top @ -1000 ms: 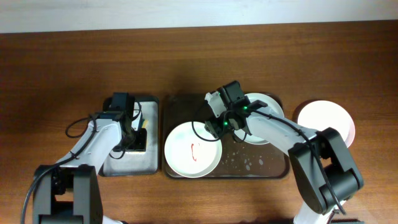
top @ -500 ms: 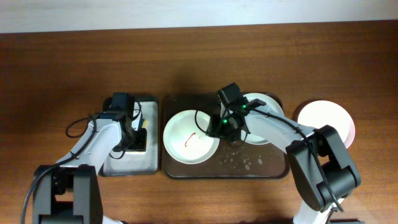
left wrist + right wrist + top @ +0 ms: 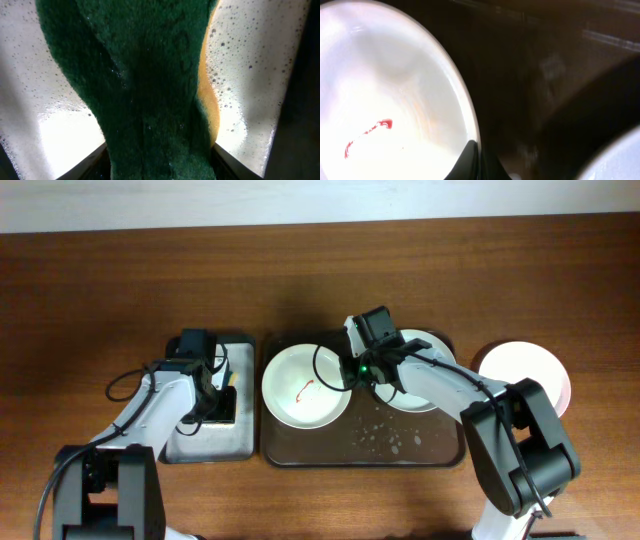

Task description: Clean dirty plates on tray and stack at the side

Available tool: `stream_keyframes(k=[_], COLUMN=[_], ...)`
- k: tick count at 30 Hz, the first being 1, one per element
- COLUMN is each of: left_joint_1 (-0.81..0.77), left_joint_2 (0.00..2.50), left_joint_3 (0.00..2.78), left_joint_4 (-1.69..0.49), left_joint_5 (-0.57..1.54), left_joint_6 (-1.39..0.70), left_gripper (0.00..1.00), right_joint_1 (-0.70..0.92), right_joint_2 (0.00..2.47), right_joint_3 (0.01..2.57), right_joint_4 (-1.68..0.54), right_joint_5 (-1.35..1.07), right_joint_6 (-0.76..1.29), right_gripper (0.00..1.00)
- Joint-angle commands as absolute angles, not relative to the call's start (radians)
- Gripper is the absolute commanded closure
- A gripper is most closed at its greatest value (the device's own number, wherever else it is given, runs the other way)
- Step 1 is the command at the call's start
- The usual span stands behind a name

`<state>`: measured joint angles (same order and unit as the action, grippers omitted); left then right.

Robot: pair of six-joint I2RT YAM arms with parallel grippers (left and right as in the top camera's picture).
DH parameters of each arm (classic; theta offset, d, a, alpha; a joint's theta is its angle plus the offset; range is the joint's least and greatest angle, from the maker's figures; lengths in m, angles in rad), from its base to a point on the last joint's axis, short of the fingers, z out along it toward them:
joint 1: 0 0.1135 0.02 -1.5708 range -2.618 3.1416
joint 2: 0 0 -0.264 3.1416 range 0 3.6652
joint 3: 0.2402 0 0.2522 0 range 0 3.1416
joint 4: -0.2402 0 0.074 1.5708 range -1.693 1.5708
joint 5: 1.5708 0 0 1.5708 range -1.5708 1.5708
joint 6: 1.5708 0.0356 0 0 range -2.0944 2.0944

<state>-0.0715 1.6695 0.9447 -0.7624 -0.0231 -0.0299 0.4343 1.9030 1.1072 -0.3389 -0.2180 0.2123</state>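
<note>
Brown wooden table (image 3: pixel 90 290), soft light

Both arms wear smooth white shells on their long links, the left arm (image 3: pixel 158 408) and the right arm (image 3: pixel 440 386) alike, joined by rounded black joints. Just behind the left hand (image 3: pixel 222 392) sits a boxy black wrist block, and further back a thin black cable (image 3: pixel 125 385) loops out beside the link. The right hand (image 3: pixel 349 376) is black as well, with a small green light (image 3: pixel 363 365) glowing at its base. Furthest from each hand, the arms end in bulky dark grey cylinders (image 3: pixel 525 445). In the right wrist view, one finger (image 3: pixel 469 159) shows as a plain black wedge.
</note>
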Motion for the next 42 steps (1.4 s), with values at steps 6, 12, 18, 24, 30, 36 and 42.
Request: stream_keyframes(k=[6,12,18,24,30,36,42], left_joint_1=[-0.069,-0.069,-0.069,-0.069,-0.069,-0.069,-0.069], left_joint_2=[1.657,1.657,1.657,1.669,1.691,1.706,1.678], left_joint_3=[0.949,0.949,0.949,0.949,0.949,0.878,0.939], left_joint_4=[-0.76,-0.757,-0.672,-0.541,-0.548,-0.607,-0.614], left_joint_5=[-0.015,-0.015,-0.015,-0.015,-0.015,-0.015,-0.013], left_joint_6=[-0.03,-0.03,-0.03,-0.031,-0.041,-0.041,-0.06], left_gripper=[0.46,0.41,0.29,0.33,0.73,0.66,1.0], right_joint_1=[0.428,0.432,0.432,0.432,0.432,0.432,0.431], right_joint_2=[1.922,1.922,1.922,1.922,1.922,1.922,1.922], right_joint_3=[1.1,1.1,1.1,1.1,1.1,1.1,1.1], right_joint_4=[-0.568,-0.412,-0.566,-0.566,-0.566,-0.569,-0.569], right_joint_5=[-0.353,-0.146,-0.147,-0.15,-0.154,-0.153,-0.153], right_joint_6=[0.558,0.555,0.556,0.556,0.555,0.555,0.555], right_gripper=[0.53,0.96,0.96,0.96,0.96,0.96,0.96])
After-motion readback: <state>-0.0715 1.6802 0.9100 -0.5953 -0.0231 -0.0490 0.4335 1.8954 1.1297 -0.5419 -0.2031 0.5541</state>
